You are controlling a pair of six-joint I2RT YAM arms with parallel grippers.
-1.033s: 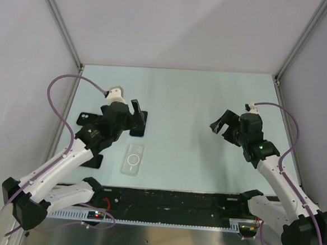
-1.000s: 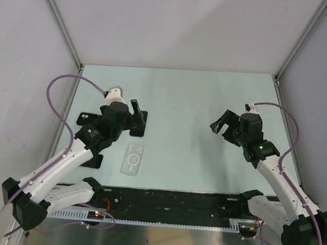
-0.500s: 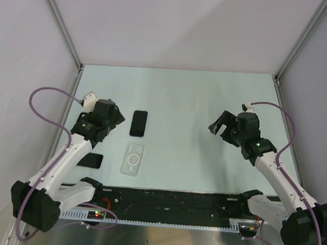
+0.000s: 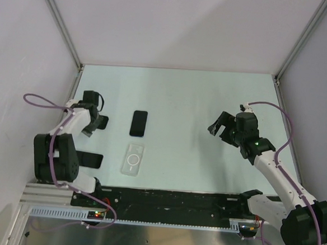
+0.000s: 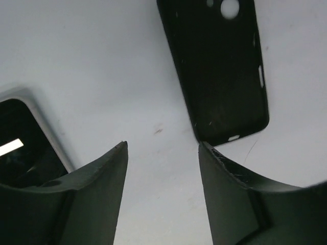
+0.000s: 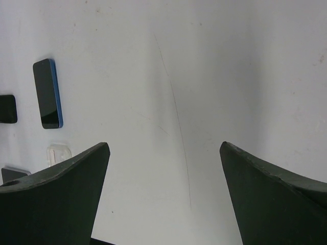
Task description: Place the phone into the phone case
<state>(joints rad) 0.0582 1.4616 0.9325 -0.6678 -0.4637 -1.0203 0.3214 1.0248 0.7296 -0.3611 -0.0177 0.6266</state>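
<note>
left gripper (image 5: 162, 147) has pulled far left, close to black phone case (image 4: 133, 158), fingers apart, empty | case (image 4: 139, 123) lies ungrasped just beyond it | right gripper (image 6: 164, 145) spread wide

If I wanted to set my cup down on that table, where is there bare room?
Bare: the wide middle between the phone and the right gripper, and the far strip beyond both. Crowded: the left, where phone, clear case, a dark slab and the left gripper sit close together.
</note>
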